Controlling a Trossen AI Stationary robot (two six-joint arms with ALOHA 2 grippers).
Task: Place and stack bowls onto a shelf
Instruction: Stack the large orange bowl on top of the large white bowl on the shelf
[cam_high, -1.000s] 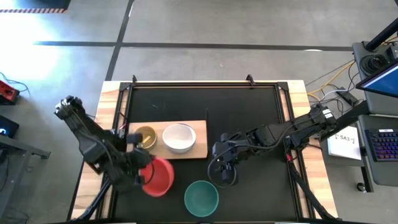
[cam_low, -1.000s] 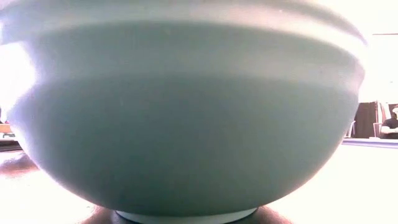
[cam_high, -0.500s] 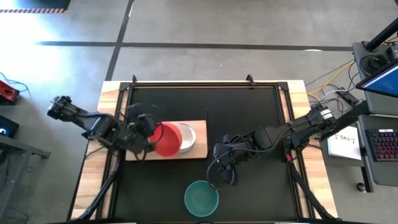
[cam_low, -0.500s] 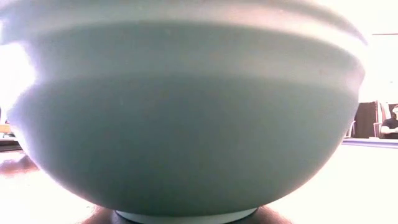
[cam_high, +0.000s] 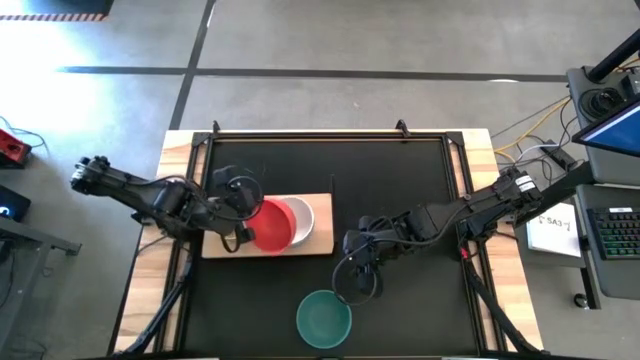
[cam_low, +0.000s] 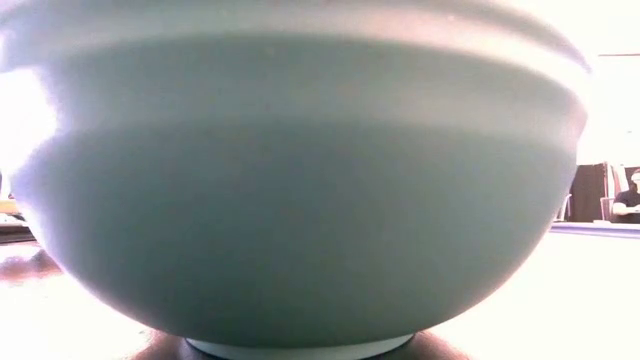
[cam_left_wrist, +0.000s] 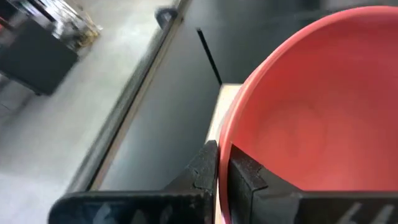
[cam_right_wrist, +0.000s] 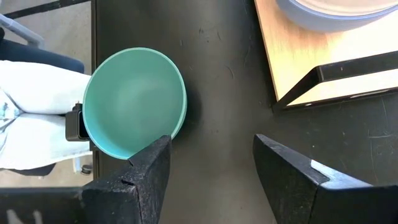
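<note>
My left gripper (cam_high: 245, 218) (cam_left_wrist: 222, 158) is over the light-wood shelf (cam_high: 318, 242) (cam_left_wrist: 219, 115), shut on the red bowl (cam_high: 268, 224) (cam_left_wrist: 311, 112). The red bowl overlaps the left side of the white bowl (cam_high: 298, 220) (cam_right_wrist: 336, 12), which stands on the shelf (cam_right_wrist: 298, 56). The small bowl at the shelf's left end is hidden under the left arm. The teal bowl (cam_high: 323, 317) (cam_right_wrist: 134, 102) (cam_low: 300, 200) stands on its foot on the black tabletop near the near edge. My right gripper (cam_high: 358, 278) (cam_right_wrist: 211, 155) is open, hovering between the shelf and the teal bowl. My left gripper pinches the red bowl's rim (cam_left_wrist: 231, 140) at its left side, one finger (cam_left_wrist: 245, 177) inside the bowl and one finger (cam_left_wrist: 205, 168) outside. It comes from the table's left. The bowl is held above the shelf; whether it rests on the white bowl, I cannot tell.
The black tabletop (cam_high: 400, 180) has free room behind the shelf and to its right. A black bracket (cam_right_wrist: 323, 78) runs along the shelf's corner. A wooden frame (cam_high: 480, 150) borders the table. A person sits far off in the room (cam_low: 630, 198).
My left gripper has carried the red bowl up from the near-left tabletop toward the far edge and right, onto the shelf area, until it overlaps the white bowl. The small bowl has become covered by the arm. The teal bowl has stayed put.
</note>
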